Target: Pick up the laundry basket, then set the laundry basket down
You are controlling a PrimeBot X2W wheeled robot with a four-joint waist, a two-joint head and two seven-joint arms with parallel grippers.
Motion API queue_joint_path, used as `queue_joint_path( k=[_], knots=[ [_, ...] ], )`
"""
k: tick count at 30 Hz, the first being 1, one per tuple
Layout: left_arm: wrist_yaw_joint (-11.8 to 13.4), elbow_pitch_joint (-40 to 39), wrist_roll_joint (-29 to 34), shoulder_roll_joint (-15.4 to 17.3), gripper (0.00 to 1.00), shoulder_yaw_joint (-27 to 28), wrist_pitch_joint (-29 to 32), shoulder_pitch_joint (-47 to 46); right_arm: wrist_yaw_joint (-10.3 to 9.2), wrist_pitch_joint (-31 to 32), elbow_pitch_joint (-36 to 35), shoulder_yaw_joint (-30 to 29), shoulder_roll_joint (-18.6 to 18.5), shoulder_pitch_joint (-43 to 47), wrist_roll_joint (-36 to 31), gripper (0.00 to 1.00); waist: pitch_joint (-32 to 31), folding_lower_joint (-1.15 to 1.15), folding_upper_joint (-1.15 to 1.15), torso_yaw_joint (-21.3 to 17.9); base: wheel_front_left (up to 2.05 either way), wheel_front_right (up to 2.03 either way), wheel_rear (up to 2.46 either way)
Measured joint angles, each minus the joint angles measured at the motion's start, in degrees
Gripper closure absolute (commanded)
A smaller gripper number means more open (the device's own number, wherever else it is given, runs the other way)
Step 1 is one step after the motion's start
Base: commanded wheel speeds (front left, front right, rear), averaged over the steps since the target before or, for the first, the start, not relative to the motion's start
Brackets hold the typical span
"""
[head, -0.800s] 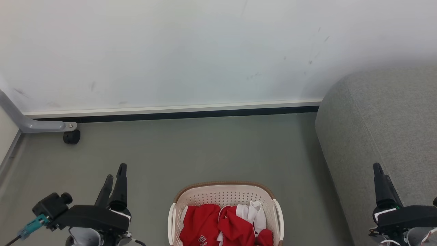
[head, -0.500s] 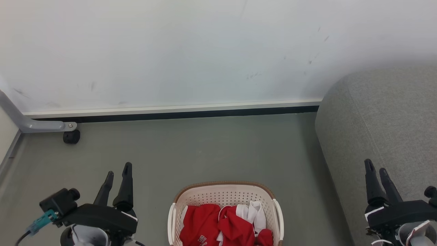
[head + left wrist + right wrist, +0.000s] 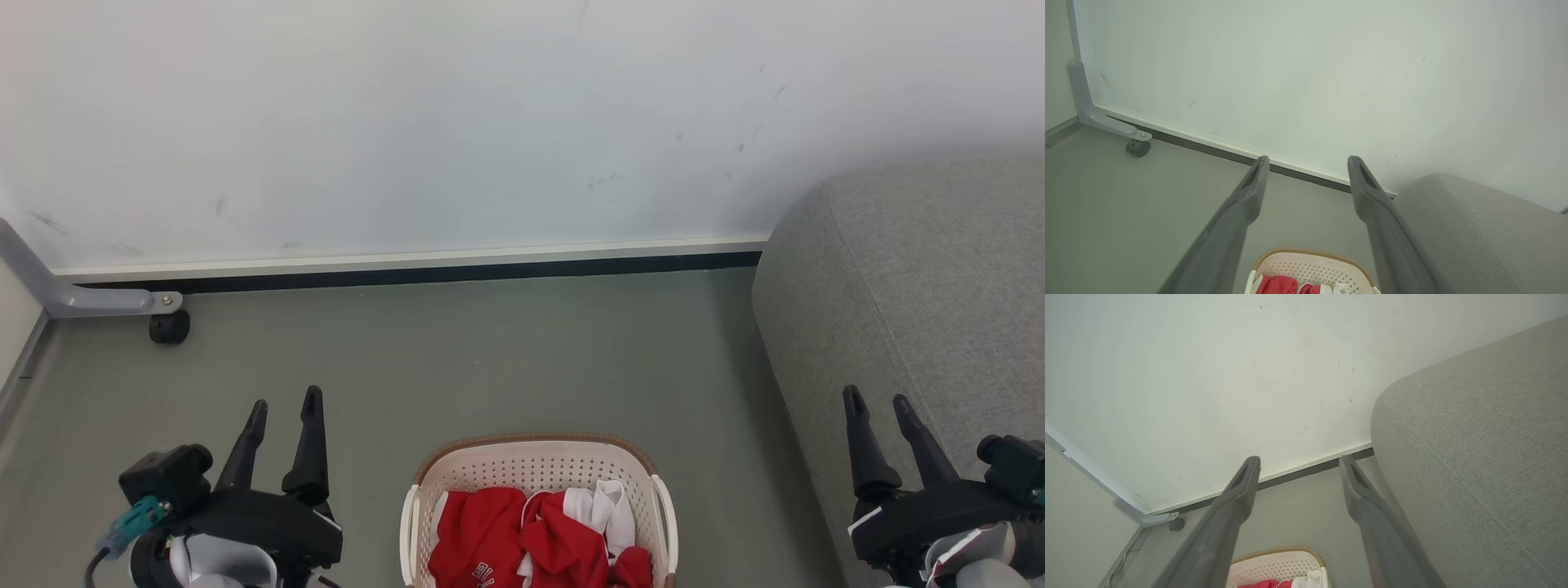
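The basket [image 3: 539,469] of red clothes [image 3: 522,543] sits on the floor [image 3: 490,359] between left tool [image 3: 286,398] and right tool [image 3: 877,396], both spread apart, a sofa [image 3: 922,278] beside the right.

Counting one laundry basket [image 3: 539,467], holding a heap of red and white clothes [image 3: 506,543] too tangled for numbering. Counting two grippers, the left gripper [image 3: 286,400] and the right gripper [image 3: 877,398], carrying four dark fingers [image 3: 309,445] between them, two apiece. Counting one grey upholstered seat [image 3: 922,286], one black caster wheel [image 3: 169,327], one grey metal leg [image 3: 82,300] and one white wall [image 3: 490,122].
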Motion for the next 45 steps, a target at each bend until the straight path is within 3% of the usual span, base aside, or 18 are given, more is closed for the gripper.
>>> queue_joint_path(
  k=[17,31,45],
  knots=[
    [2.5,2.8,13.5,-1.6,0.00,0.3,-3.3,0.0,-1.52,-3.8,2.9,4.3,-1.7,-1.1,-11.6,0.00,-0.1,0.00,0.00,-0.2,0.00,0.00,0.00],
    [4.5,4.4,24.7,-2.0,0.00,-0.1,-5.5,-0.1,-1.60,-6.7,5.0,7.3,-3.0,-2.3,-20.4,0.00,0.1,0.00,0.00,-0.4,0.00,0.00,0.00],
    [4.6,5.0,25.4,-2.4,0.00,0.5,-5.8,-0.1,-1.51,-6.9,5.8,7.4,-3.3,-2.4,-21.4,0.00,0.4,0.00,0.00,-0.6,0.00,0.00,0.00]
  ],
)
